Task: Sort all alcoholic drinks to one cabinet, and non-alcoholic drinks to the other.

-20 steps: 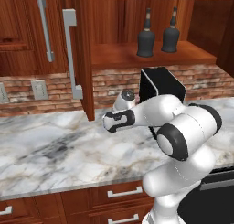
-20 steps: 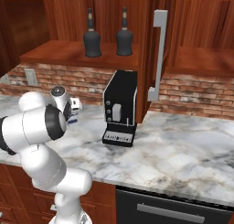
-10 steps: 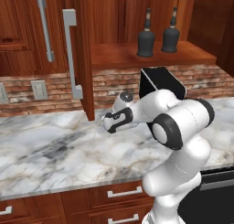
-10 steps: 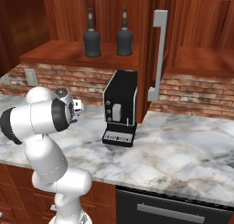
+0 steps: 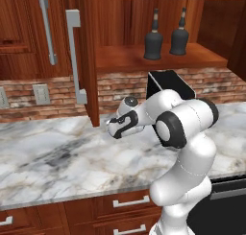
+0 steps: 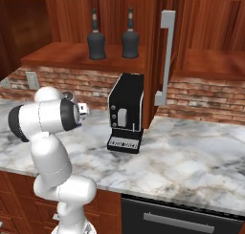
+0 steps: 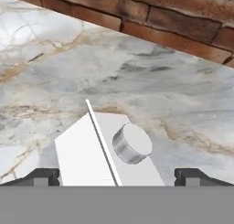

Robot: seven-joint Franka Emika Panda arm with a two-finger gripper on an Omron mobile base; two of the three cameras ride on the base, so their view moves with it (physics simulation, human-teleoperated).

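A white gable-top milk carton with a round grey cap stands on the marble counter, close under my hand. My gripper is open, one finger tip on each side of the carton and clear of it. In the left base view the gripper hangs low over the counter, just right of the open cabinet door. Two dark long-necked bottles stand on the open cabinet's shelf; the right base view shows them as well.
A black coffee machine stands on the counter right of my arm. The open door with its grey bar handle juts out over the counter beside the machine. A closed cabinet door is at the left. A brick wall backs the counter.
The arm's elbow has swung in nearer the hand. The hand has barely shifted over the counter, and the jaws have stayed open.
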